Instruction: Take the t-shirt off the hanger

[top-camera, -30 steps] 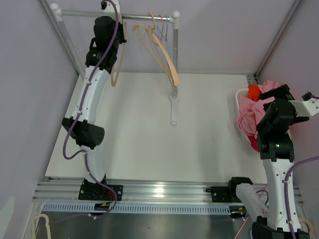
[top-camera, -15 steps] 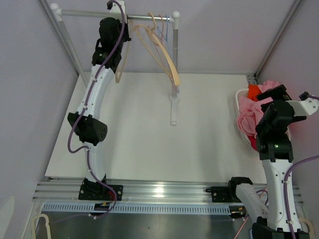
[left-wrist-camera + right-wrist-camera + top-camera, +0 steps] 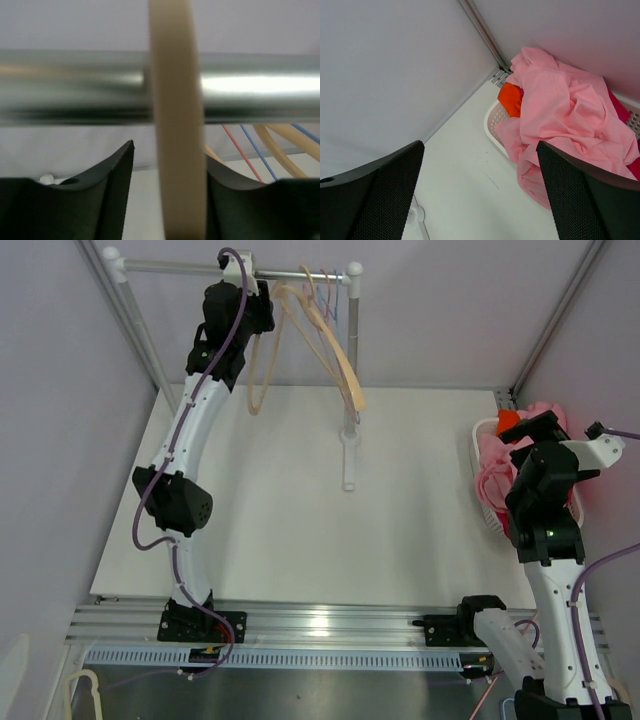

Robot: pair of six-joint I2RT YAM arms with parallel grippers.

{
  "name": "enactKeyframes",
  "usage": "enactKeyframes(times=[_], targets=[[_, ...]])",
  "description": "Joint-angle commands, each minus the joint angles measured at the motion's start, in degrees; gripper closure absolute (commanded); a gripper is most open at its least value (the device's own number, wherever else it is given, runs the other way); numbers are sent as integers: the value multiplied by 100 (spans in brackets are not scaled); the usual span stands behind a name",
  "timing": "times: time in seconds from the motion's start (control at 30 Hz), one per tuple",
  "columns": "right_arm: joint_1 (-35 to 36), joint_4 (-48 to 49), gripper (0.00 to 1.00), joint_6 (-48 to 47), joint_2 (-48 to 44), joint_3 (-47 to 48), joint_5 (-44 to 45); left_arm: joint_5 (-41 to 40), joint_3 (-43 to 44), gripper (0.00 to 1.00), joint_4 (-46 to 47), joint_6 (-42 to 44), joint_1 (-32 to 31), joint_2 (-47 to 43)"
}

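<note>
The pink t-shirt (image 3: pixel 565 125) lies crumpled in a white basket (image 3: pixel 492 122) at the table's right edge, off any hanger; from above the t-shirt (image 3: pixel 490 455) shows beside my right arm. My right gripper (image 3: pixel 480 150) hovers open above it, holding nothing. A bare wooden hanger (image 3: pixel 262 370) hangs from the metal rail (image 3: pixel 180 268) at the back. Its beige hook (image 3: pixel 177 150) stands between the fingers of my left gripper (image 3: pixel 170 160), which is open: the hook touches the right finger, with a gap on the left.
More bare hangers (image 3: pixel 335 360) hang on the rail (image 3: pixel 75 92) to the right, some of thin red and blue wire (image 3: pixel 245 150). The rack's post (image 3: pixel 350 390) stands on a foot (image 3: pixel 348 475) mid-table. An orange garment (image 3: pixel 510 97) lies in the basket.
My left arm has carried the wooden hanger right and down onto the rail, and its jaws have opened off the hook. The right arm has shifted slightly above the basket.
</note>
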Motion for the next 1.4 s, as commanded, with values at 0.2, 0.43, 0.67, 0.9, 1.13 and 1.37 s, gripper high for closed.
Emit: enactKeyframes(times=[0.2, 0.43, 0.67, 0.9, 1.13, 1.37], targets=[[222, -217, 1, -92, -309, 55, 30, -1555, -962, 6, -632, -119, -82, -971], [345, -349, 0, -48, -283, 38, -181, -1808, -1920, 1, -571, -435, -73, -2181], [547, -542, 0, 13, -335, -6, -225, -1182, -3166, 1, -570, -1216, -213, -3457], [688, -516, 0, -180, -406, -173, -690, -534, -5722, 0, -264, -1735, -670, -6125], [1285, -490, 1, -198, -450, -445, -981, 1454, -7473, 0, -974, -1947, -1170, -8297], [1664, -498, 1, -330, -643, -876, -603, 946, -8354, 1, -2152, -1657, -1198, -9487]])
